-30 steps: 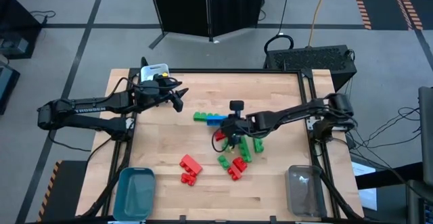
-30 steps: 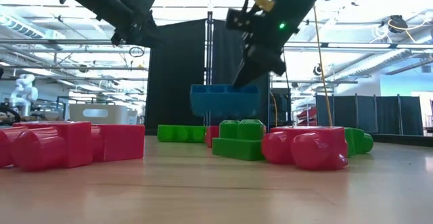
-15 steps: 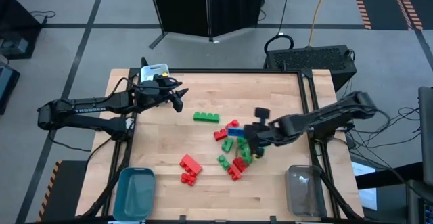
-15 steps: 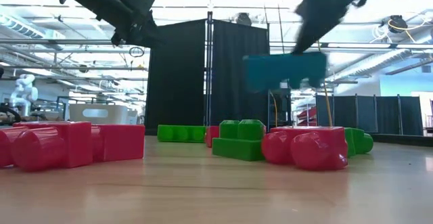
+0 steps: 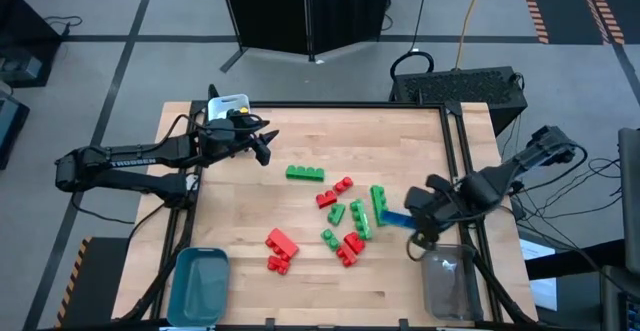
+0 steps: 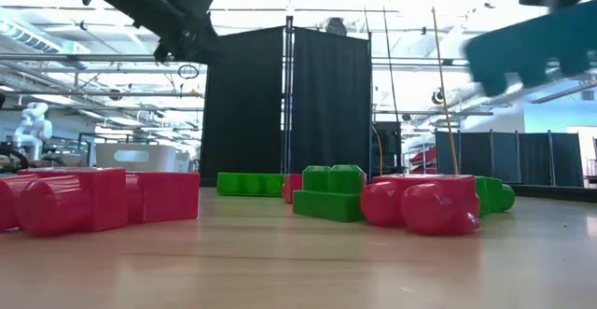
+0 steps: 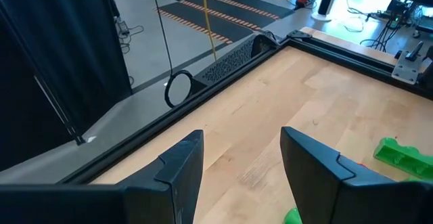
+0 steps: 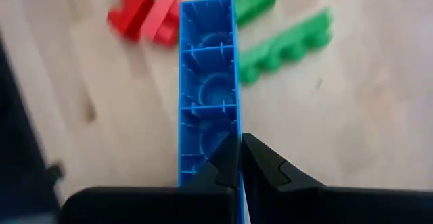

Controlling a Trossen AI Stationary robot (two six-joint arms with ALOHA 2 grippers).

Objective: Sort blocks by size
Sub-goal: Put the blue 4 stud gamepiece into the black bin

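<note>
My right gripper (image 5: pixel 414 221) is shut on a long blue block (image 5: pixel 394 218), held above the table's right side next to the clear bin (image 5: pixel 450 281). The right wrist view shows the block's hollow underside (image 8: pixel 206 68); the low view shows it blurred and high up (image 6: pixel 532 52). Red and green blocks lie on the table: a long green bar (image 5: pixel 305 174), a mixed pile (image 5: pixel 350 221) and a red pair (image 5: pixel 281 248). My left gripper (image 5: pixel 262 150) hangs open and empty over the far left of the table, and its fingers show in its wrist view (image 7: pixel 240 143). My right gripper pinches the blue block's long side wall (image 8: pixel 235 126) near one end, one finger inside the hollow underside and one outside. The block reaches out from the fingers along their line. It is lifted clear of the table and tilted in the low view.
A teal bin (image 5: pixel 200 283) stands at the near left corner and a white bin (image 5: pixel 228 104) at the far left. A black frame rail (image 5: pixel 463 186) runs along the table's right edge. Bare wood lies along the far side (image 5: pixel 370 136).
My right gripper has carried the blue block from the middle of the table, over the pile, toward the right and near edges, as far as the clear bin. The block stays lifted clear.
</note>
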